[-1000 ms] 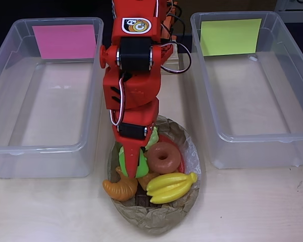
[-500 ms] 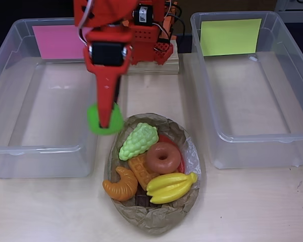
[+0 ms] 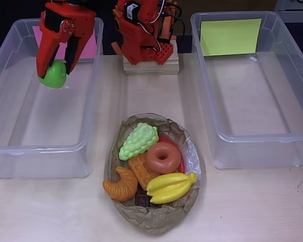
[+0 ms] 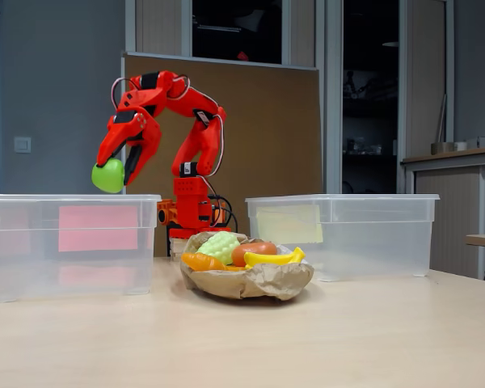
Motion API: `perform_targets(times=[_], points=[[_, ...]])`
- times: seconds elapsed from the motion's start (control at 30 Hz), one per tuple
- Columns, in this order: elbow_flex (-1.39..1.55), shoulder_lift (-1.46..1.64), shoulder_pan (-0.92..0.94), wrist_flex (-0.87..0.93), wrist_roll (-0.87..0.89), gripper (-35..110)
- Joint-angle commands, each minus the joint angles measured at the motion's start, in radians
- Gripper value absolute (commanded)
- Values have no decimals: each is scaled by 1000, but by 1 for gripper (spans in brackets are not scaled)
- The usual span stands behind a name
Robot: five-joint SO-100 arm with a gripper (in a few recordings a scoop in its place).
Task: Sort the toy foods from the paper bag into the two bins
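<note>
Setting: pale wooden table (image 3: 252,212) in an office room, brown board and dark windows behind
Gripper: gripper (image 3: 54,68) clamped on the green apple (image 3: 53,74), jaws pressed to either side of it; in the fixed view the fruit (image 4: 107,175) hangs above the rim of the bin below
Why held so: raised above the wall, probably so the apple can drop in
Below the gripper: pink-card bin (image 3: 20,151), nothing seen inside
Right of the gripper in the overhead view: arm base (image 3: 150,48), and far beyond it the yellow-green-card bin (image 3: 293,65)
Nearer the camera than the gripper: paper bag (image 3: 151,219) holding grapes (image 3: 139,140), donut (image 3: 163,157), waffle (image 3: 144,172), croissant (image 3: 121,185), bananas (image 3: 170,187); something red under the donut
In the way: nothing between apple and bin floor, by my judgement
</note>
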Motion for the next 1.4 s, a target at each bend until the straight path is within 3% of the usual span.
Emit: perform_targets(times=[0.0,0.57,0.73,0.9,1.13,1.37], points=[[57,54,35,-38,-15,17],[311,51,63,-296,55,29],[330,52,61,-318,98,27],[336,48,49,-341,107,40],[350,49,37,-344,124,43],[227,114,-40,-249,-12,44]])
